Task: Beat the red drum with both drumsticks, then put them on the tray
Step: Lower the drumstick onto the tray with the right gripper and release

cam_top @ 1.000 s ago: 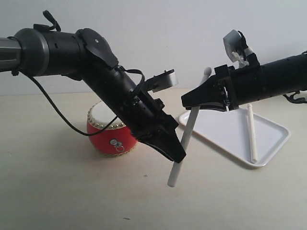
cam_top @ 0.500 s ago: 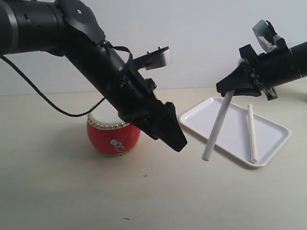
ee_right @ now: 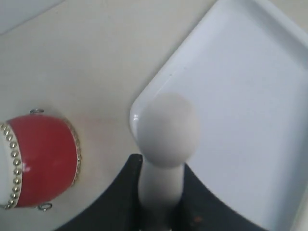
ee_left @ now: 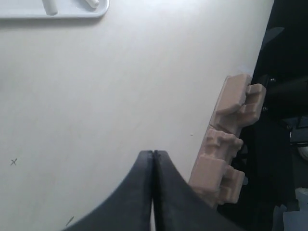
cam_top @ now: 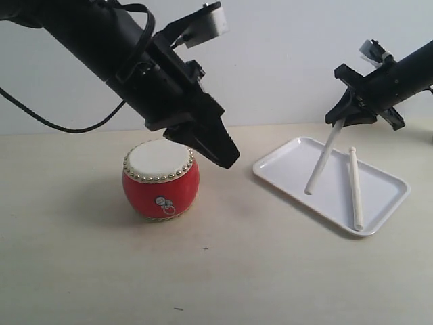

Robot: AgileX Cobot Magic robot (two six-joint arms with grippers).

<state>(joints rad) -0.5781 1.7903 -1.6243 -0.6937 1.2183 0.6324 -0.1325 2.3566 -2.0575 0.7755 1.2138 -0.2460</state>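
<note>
The red drum (cam_top: 161, 179) stands on the table with its cream skin bare, and shows again in the right wrist view (ee_right: 41, 159). My left gripper (cam_top: 228, 158) hangs shut and empty above the table, just right of the drum (ee_left: 153, 155). My right gripper (cam_top: 339, 116) is shut on one drumstick (cam_top: 322, 159), which slants down over the white tray (cam_top: 270, 176); I cannot tell whether its low end touches. In the right wrist view that drumstick (ee_right: 166, 130) stands between the right gripper's (ee_right: 161, 166) jaws above the tray (ee_right: 240, 86). The other drumstick (cam_top: 354, 186) lies flat in the tray.
A beige blocky fixture (ee_left: 226, 144) sits at the table's edge beside dark equipment in the left wrist view. A corner of the tray (ee_left: 72, 12) with stick ends shows there too. A black cable (cam_top: 47, 118) trails from the left arm. A pale wall backs the table.
The left arm has lifted up and back to the left, uncovering the drum. The right gripper has carried its drumstick right and downward, from beside the left gripper to over the tray.
</note>
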